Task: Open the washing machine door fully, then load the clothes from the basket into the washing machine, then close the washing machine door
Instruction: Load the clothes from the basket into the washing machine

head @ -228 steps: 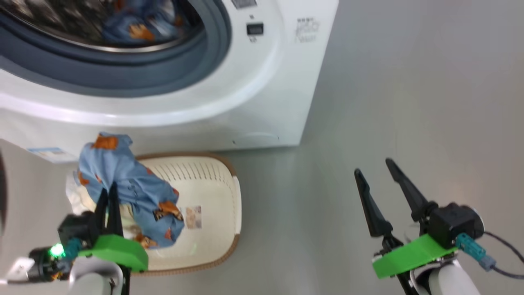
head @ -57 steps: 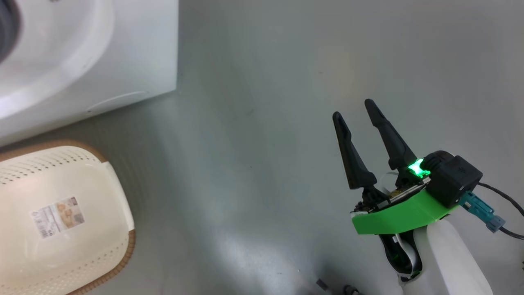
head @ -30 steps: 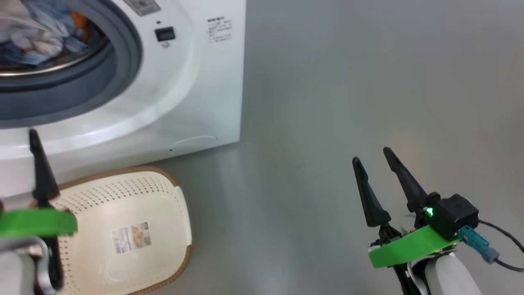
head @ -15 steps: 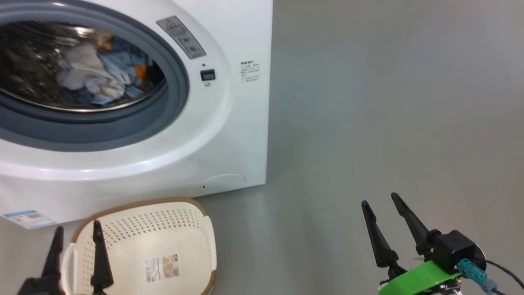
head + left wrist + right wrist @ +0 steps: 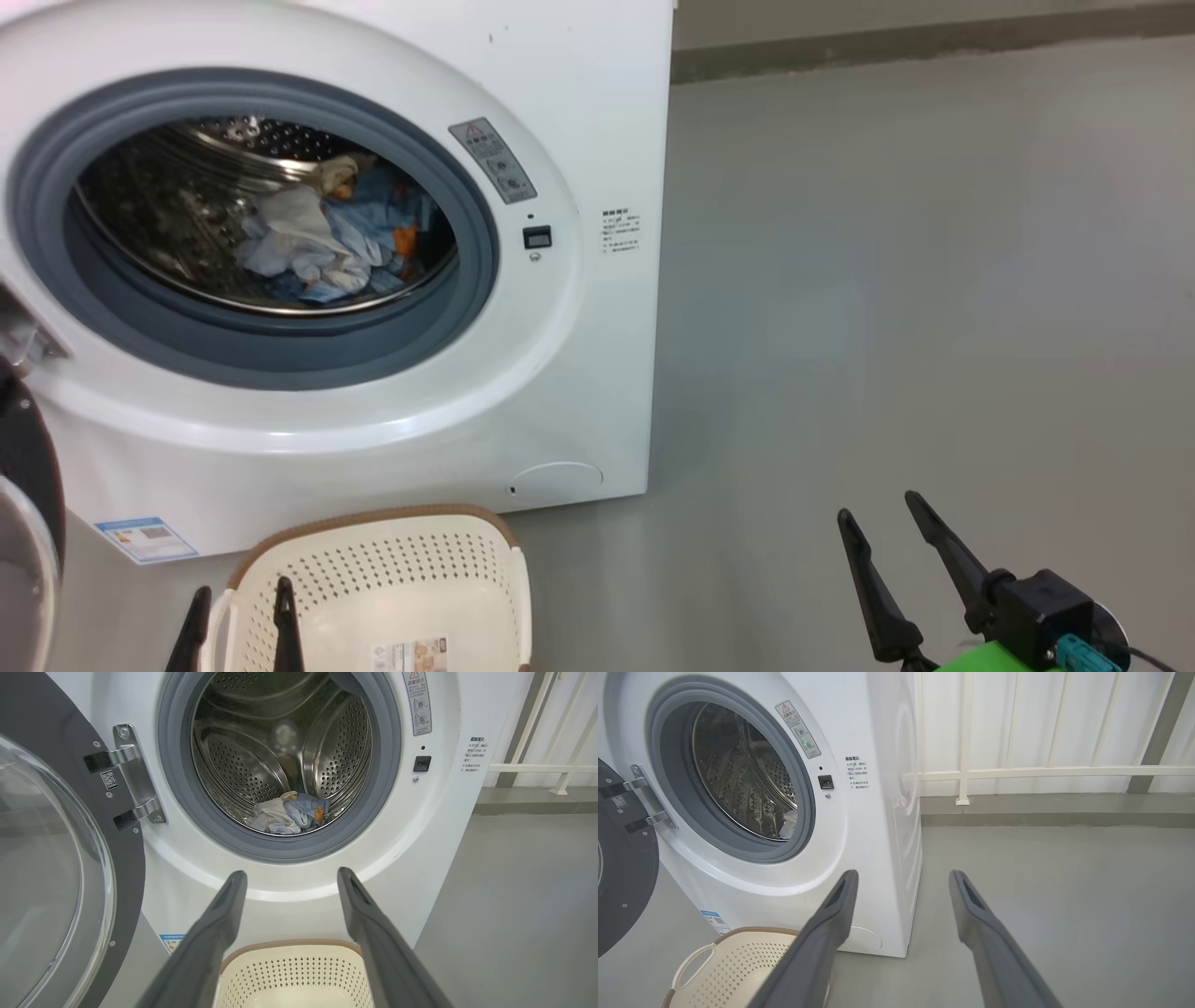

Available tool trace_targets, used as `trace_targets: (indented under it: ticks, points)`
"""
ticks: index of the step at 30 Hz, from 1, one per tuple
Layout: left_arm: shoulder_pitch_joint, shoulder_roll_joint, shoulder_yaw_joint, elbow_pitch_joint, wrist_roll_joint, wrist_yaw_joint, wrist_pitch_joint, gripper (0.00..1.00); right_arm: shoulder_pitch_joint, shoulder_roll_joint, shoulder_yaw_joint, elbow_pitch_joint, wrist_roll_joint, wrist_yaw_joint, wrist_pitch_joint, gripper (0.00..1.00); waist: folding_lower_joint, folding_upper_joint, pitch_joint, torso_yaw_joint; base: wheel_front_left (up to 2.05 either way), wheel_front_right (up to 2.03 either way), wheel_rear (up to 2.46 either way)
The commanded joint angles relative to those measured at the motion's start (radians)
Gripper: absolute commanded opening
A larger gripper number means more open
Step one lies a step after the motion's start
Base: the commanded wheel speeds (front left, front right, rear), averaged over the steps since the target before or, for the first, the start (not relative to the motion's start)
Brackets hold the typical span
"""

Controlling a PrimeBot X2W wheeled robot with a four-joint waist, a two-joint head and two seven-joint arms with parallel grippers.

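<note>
Clothes (image 5: 317, 247) in washing machine (image 5: 579, 373); door (image 5: 46, 868) swung wide; basket (image 5: 420, 569) on floor (image 5: 887, 327) before it; left tool (image 5: 290, 873), right tool (image 5: 902, 873) released

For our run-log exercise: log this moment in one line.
washing machine door: open | clothes: inside washing machine | basket: looks empty | left gripper: open, empty | right gripper: open, empty | next: likely close door

- One washer (image 5: 579, 392), at eleven o'clock from my head.
- One door (image 5: 23, 457), at ten o'clock.
- One basket (image 5: 411, 569), at eleven o'clock.
- One heap of clothes (image 5: 317, 247), pieces uncountable.
- Two claws of mine: left claw (image 5: 290, 873), right claw (image 5: 903, 873).
</note>
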Motion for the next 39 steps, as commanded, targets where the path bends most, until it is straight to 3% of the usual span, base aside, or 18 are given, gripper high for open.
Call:
trace_targets:
  ticks: [1,39]
  points:
    - [-0.017,0.012,0.031,-0.027,0.014,0.007,0.002,1.0,0.001,-0.003,0.022,-0.032,-0.008,0.002,0.003,1.0,0.0,0.0,-0.02,0.009,0.0,0.0,0.0]
    - [-0.03,0.013,0.003,-0.002,0.007,0.017,-0.007,1.0,0.023,-0.003,0.0,-0.066,-0.015,0.002,0.026,1.0,0.0,0.0,-0.042,0.023,0.0,0.0,0.0]
